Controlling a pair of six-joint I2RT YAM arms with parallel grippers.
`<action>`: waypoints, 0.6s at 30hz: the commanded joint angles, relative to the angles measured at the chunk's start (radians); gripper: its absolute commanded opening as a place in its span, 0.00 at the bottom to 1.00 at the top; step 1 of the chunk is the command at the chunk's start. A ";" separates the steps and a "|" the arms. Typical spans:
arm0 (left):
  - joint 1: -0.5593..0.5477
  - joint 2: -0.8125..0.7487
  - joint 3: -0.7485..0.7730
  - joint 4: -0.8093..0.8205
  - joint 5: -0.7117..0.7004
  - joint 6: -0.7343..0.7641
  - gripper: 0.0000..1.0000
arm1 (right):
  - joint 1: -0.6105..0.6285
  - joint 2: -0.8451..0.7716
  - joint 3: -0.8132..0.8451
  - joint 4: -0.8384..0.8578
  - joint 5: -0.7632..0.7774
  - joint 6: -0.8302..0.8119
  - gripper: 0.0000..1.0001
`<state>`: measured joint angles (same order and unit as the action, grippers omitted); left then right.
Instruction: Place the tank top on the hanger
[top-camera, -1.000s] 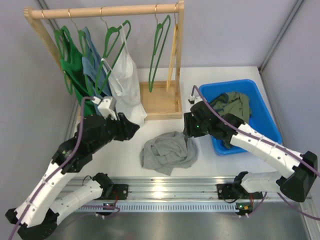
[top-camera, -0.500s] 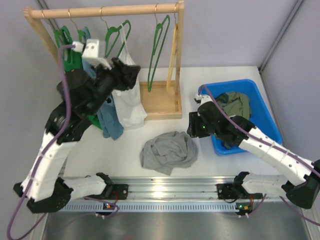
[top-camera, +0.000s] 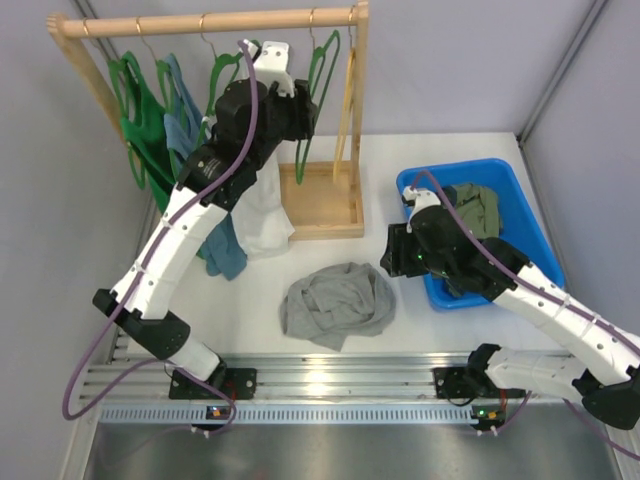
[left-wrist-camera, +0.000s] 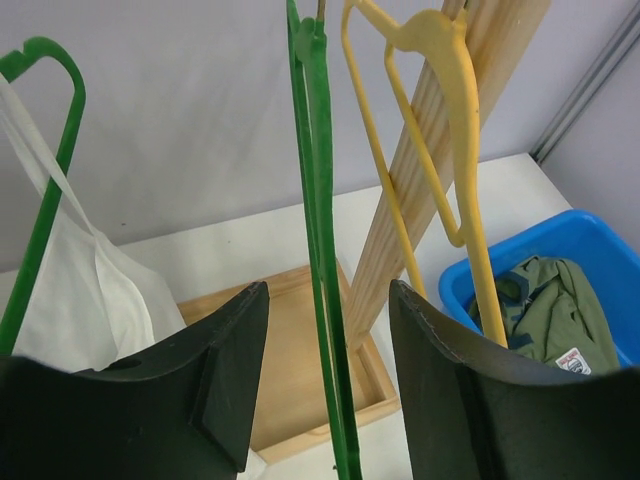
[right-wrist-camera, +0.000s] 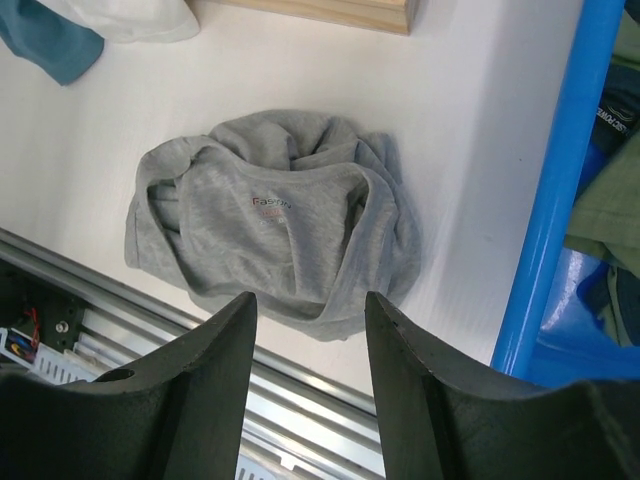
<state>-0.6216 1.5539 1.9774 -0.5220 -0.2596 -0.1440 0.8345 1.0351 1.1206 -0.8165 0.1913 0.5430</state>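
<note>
The left gripper has its jaws released and part open. In the left wrist view the hanger runs down through the gap between them, and neither finger touches it. This thin green frame hangs by its hook from the wooden rack along the far edge of the bench, at the rack's right end. Just beside it, a yellow hanger hangs against the rack's upright post. To the left a white tank top hangs on another green frame.

The right gripper also has its jaws released and holds nothing. It hovers near the grey top without touching it. The grey top lies crumpled in a heap on the bench near the near edge, about midway between the left and right edges. Small reddish print inside its neck appears to read "Fashion". The line beneath it is too small to read.

A blue bin sits by the right edge and holds an olive-green garment. That garment has a white label with red marks that cannot be read.
</note>
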 joint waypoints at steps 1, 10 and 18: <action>0.013 0.009 0.070 0.060 0.022 0.040 0.56 | -0.009 -0.020 0.018 -0.006 0.019 0.002 0.48; 0.028 0.063 0.074 0.042 0.057 0.063 0.56 | -0.009 -0.020 0.015 -0.003 0.020 -0.002 0.48; 0.029 0.087 0.074 0.036 0.043 0.076 0.50 | -0.009 -0.021 0.013 -0.007 0.023 -0.008 0.46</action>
<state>-0.5968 1.6505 2.0144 -0.5259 -0.2180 -0.0940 0.8345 1.0351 1.1206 -0.8173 0.1978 0.5423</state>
